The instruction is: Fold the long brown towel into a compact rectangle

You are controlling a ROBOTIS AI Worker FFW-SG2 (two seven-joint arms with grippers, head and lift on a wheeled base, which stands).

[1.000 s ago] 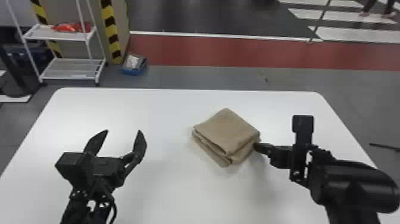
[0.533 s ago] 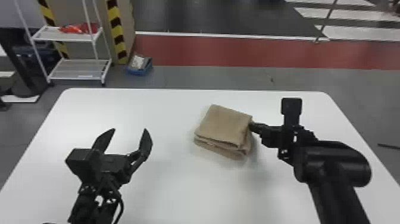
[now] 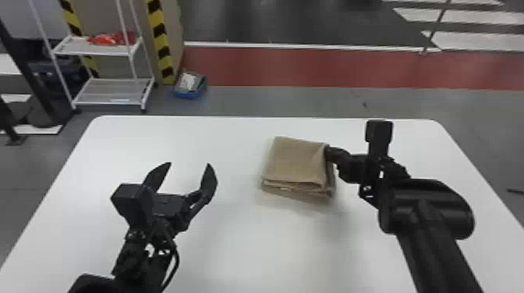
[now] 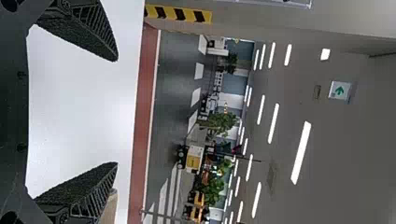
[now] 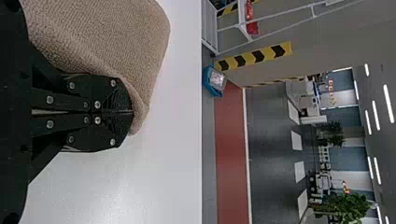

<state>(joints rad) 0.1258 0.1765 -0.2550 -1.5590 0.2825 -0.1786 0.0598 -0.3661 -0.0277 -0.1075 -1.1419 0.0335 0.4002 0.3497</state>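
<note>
In the head view, the folded brown textured-cloth towel (image 3: 296,161) lies on the smooth white rectangular surface (image 3: 241,241), somewhat right of the middle, already a small, roughly square stack with its layered edge facing the robot. The black two-fingered right tool (image 3: 328,151) meets the side of the stack near its far right corner; the matching left tool (image 3: 190,164) hangs well apart from it, spread wide and empty. The cloth looks light, soft and limp, unlikely to be harmed, though a push at one side could swing the whole pile round on the slick top or shear its layers. A pinch through all layers along a folded side should serve best; taking only the upper one would likely open the bundle. The lower layers by the right tool are partly masked by its fingers. In the left wrist view, that tool's fingers stand far apart with nothing between, and only a sliver of towel peeks out past one of them. In the right wrist view, the fingers are drawn together, their tips against a rounded edge of the cloth; whether a thin ply is caught between them cannot be told, and much of the stack is cut off.
</note>
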